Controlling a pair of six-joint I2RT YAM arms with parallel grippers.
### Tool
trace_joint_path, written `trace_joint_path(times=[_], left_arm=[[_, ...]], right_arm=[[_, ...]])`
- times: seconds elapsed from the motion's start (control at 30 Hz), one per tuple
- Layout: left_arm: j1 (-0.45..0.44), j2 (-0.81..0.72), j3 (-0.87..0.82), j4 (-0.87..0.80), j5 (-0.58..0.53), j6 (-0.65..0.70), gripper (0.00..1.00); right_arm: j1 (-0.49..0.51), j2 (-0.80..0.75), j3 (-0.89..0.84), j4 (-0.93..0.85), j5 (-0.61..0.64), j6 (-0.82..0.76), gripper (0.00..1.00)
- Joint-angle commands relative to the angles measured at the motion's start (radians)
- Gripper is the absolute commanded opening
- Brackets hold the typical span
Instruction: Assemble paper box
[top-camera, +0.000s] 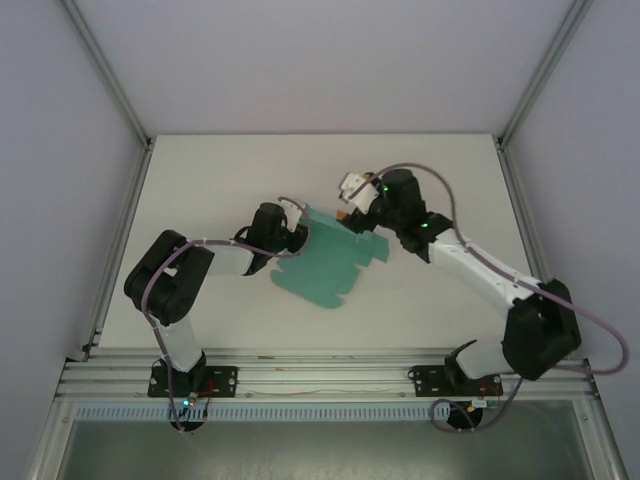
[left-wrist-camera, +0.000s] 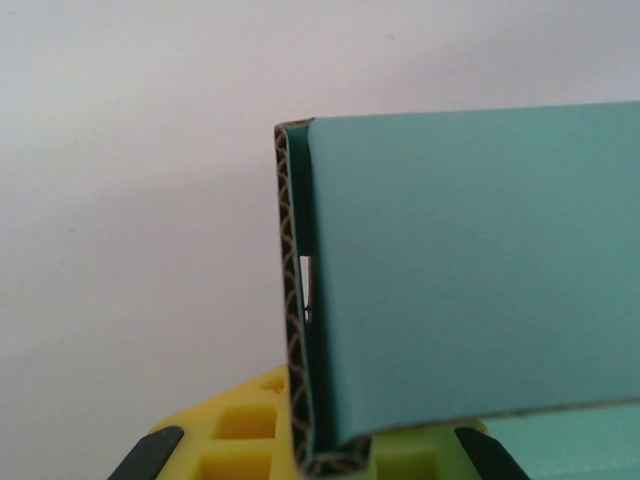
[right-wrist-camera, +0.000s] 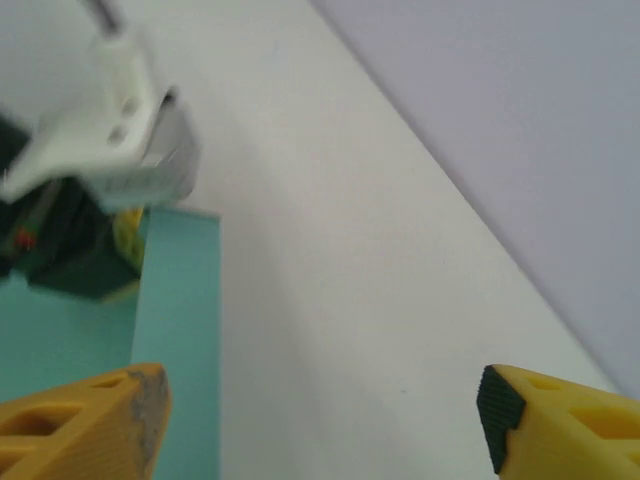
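The white counter bears the paper box, a teal die-cut sheet, near its middle. We see the left pincer clamped on a folded flap; the right pincer stands open beside the sheet.

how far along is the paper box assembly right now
Early. Done: one flap of the teal-green die-cut card sheet is folded over. In hand: the left gripper pinches that fold; the right gripper is open, holding nothing. Left: most of the sheet lies flat, no box shape yet.
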Motion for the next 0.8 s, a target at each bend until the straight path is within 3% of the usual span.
trace_joint_path(times=[0.0, 0.13, 0.43, 0.63, 0.77], left_arm=[[-0.015, -0.040, -0.057, 0.114, 0.139, 0.042, 0.00], [-0.039, -0.027, -0.072, 0.121, 0.100, 0.079, 0.00], [-0.070, 0.024, -0.071, 0.136, 0.033, 0.087, 0.00], [-0.074, 0.031, -0.099, 0.207, 0.022, 0.076, 0.00], [-0.074, 0.055, -0.080, 0.210, 0.031, 0.059, 0.13]], right_arm=[[-0.017, 0.055, 0.059, -0.161, -0.097, 0.327, 0.82], [-0.029, 0.227, 0.241, -0.346, -0.149, 0.517, 0.75], [-0.030, 0.418, 0.350, -0.442, -0.300, 0.530, 0.68], [-0.030, 0.503, 0.352, -0.469, -0.273, 0.562, 0.60], [-0.029, 0.544, 0.357, -0.502, -0.318, 0.561, 0.55]])
